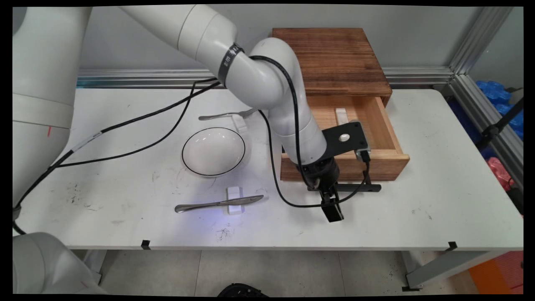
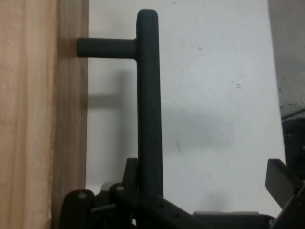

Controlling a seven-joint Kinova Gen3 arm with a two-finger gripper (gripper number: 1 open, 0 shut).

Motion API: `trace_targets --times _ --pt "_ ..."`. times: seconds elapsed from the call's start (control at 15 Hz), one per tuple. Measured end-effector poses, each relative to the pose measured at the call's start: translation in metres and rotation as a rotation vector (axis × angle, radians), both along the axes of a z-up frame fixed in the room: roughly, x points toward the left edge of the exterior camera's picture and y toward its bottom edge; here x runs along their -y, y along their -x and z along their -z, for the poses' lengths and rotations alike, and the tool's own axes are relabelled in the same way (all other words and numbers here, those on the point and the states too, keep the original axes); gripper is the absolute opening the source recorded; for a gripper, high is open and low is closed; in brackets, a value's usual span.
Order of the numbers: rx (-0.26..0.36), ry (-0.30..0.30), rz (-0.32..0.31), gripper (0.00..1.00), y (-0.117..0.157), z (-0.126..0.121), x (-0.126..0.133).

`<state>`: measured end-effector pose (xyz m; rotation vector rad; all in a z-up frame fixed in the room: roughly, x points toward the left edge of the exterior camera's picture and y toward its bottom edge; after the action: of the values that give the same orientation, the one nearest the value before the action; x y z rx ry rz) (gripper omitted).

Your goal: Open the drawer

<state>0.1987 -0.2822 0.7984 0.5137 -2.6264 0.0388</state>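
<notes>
Black and slim, the drawer handle [image 2: 149, 100] runs straight up the hand view, joined by a short post to the wooden drawer front [image 2: 43, 114] at the picture's left. The tool [image 2: 209, 191] is spread wide: one finger [image 2: 131, 179] shows low down beside the bar on the drawer side, the other finger [image 2: 283, 183] stands well off at the right edge, and the bar passes just inside the first of them. Whether that finger touches the bar cannot be told.

From above, the tool [image 1: 332, 205] points down at the white bench [image 1: 439, 200] just in front of the drawer [image 1: 347, 163], which is pulled out of the dark wooden box [image 1: 334, 58] standing at the back of the bench. The handle [image 1: 368, 188] shows as a black bar along the drawer front, partly hidden by the arm's wrist. Inside the open drawer lies a small white block [image 1: 341, 116] near the back wall; the rest of its floor that can be seen is bare wood.

Left of the drawer sits a white bowl [image 1: 213, 151] with a thin dark rim, upright. Behind it a fork [image 1: 228, 115] lies across a white rest [image 1: 239, 123], and nearer the front edge a table knife [image 1: 217, 203] lies across another white rest [image 1: 235, 200], its blade toward the drawer. Black cables [image 1: 138, 121] hang from the arm and trail over the bench to the left.
</notes>
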Motion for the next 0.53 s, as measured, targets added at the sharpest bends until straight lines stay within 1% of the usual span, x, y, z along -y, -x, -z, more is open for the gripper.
trace_targets --times 0.53 --pt "0.023 0.014 0.012 1.0 0.003 0.005 -0.017"
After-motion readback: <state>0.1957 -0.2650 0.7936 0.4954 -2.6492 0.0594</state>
